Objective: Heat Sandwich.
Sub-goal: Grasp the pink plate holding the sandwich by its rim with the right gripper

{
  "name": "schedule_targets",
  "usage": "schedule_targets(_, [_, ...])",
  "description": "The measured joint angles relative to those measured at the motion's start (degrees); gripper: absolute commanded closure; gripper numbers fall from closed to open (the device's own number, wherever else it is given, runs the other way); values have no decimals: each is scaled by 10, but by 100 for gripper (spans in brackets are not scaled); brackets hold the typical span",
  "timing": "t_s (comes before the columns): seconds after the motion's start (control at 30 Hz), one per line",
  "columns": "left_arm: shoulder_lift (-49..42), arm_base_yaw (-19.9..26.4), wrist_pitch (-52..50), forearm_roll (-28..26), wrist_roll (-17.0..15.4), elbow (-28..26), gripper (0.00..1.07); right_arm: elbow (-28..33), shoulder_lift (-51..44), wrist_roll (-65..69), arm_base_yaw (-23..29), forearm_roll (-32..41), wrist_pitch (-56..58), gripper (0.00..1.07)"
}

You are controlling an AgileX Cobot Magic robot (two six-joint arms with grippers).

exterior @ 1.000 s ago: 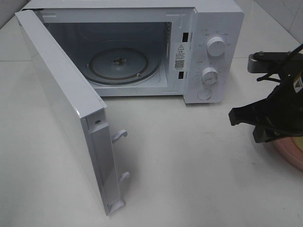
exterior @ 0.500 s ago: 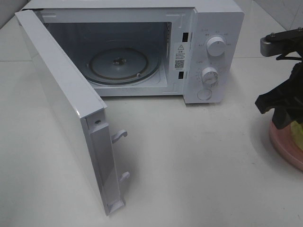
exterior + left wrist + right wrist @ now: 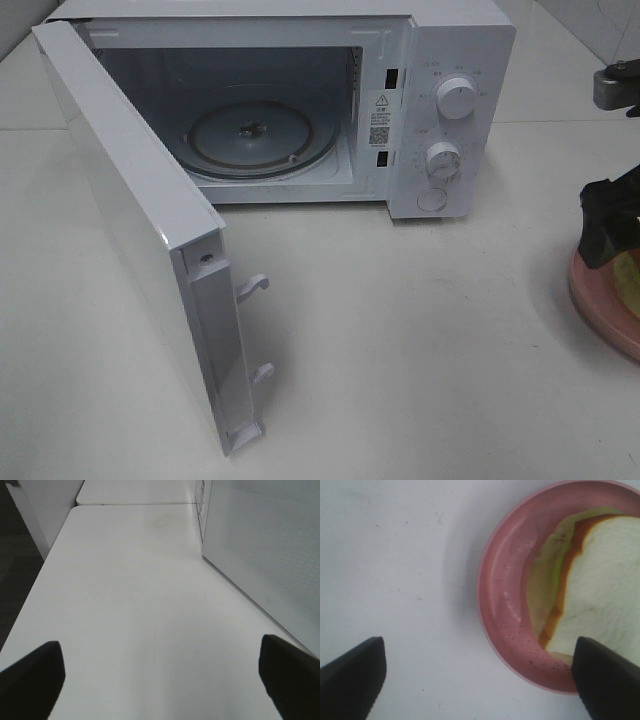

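Standing at the back of the white table (image 3: pixel 420 380), the microwave (image 3: pixel 455 40) has its door (image 3: pixel 120 220) swung wide to the left. That leaves the cavity open to a reach from the front. Inside, the glass turntable (image 3: pixel 262 135) has nothing on it, so the heating step is not yet begun.

At the right edge of the table, well apart from the microwave, sits the pink plate (image 3: pixel 600 310), partly cut off by the edge of the high view. The sandwich (image 3: pixel 605 590) lies on it, white bread uppermost with a tan crust and a sliver of green showing at the side.

The right gripper (image 3: pixel 480 677) hangs directly over the near rim of the plate, its fingers (image 3: pixel 355 675) spread as wide as they go and holding nothing. One finger is over bare table and the other over the plate's edge. This looks like a line-up to take the plate by its rim rather than squeeze the soft bread.

The left gripper (image 3: pixel 160 680) is also fully open and empty, parked low over bare table beside the door, probably waiting to close it.
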Motion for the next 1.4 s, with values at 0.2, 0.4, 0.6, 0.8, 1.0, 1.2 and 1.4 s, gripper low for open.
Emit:
schedule_targets(0.2, [0, 0, 0, 0, 0, 0, 3, -1, 39, -3, -20, 17, -15, 12])
schedule_targets(0.4, [0, 0, 0, 0, 0, 0, 3, -1, 86, -3, -20, 17, -43, 14])
schedule_targets(0.6, [0, 0, 0, 0, 0, 0, 3, -1, 135, -3, -20, 17, -68, 16])
schedule_targets(0.8, [0, 0, 0, 0, 0, 0, 3, -1, 173, 10, -20, 6, -97, 17])
schedule_targets(1.0, [0, 0, 0, 0, 0, 0, 3, -1, 199, 22, -20, -10, -119, 19])
schedule_targets(1.2, [0, 0, 0, 0, 0, 0, 3, -1, 222, 24, -20, -14, -140, 20])
schedule_targets(1.4, [0, 0, 0, 0, 0, 0, 3, -1, 253, 37, -20, -19, -162, 21])
